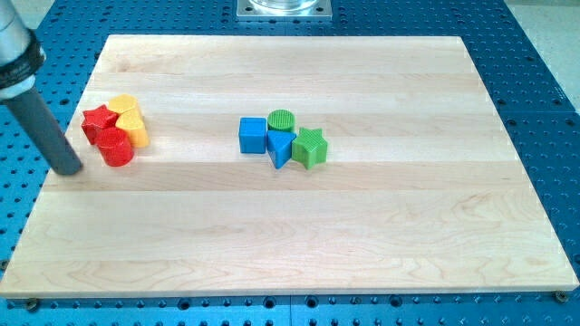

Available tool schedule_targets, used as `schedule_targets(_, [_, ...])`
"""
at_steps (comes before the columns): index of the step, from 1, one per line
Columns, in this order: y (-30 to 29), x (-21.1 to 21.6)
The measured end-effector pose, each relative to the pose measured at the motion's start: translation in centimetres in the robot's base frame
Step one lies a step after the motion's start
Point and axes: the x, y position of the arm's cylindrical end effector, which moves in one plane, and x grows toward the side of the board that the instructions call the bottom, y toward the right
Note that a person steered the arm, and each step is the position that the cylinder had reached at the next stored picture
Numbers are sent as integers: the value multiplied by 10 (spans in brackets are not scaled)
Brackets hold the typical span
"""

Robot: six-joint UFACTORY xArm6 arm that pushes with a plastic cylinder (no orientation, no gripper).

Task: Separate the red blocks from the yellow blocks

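No claw is fitted; my tip (69, 168) is set just left of the red cylinder (116, 148), which is pressed against the yellow blocks (130, 121) to its upper right.

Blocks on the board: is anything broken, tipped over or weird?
Nothing stands out. The red star, red cylinder and yellow blocks are bunched at the view's left. The blue cube, blue triangle, green cylinder and green star cluster mid-board. My tip sits just left of the red cylinder.

Single view: high, angled down over whole wooden board (299, 235), moderately near.
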Motion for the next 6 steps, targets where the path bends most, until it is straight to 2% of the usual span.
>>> schedule_targets(2, [-24,-44])
schedule_targets(3, [-24,-86])
schedule_targets(4, [-22,-93])
schedule_targets(6, [16,-78])
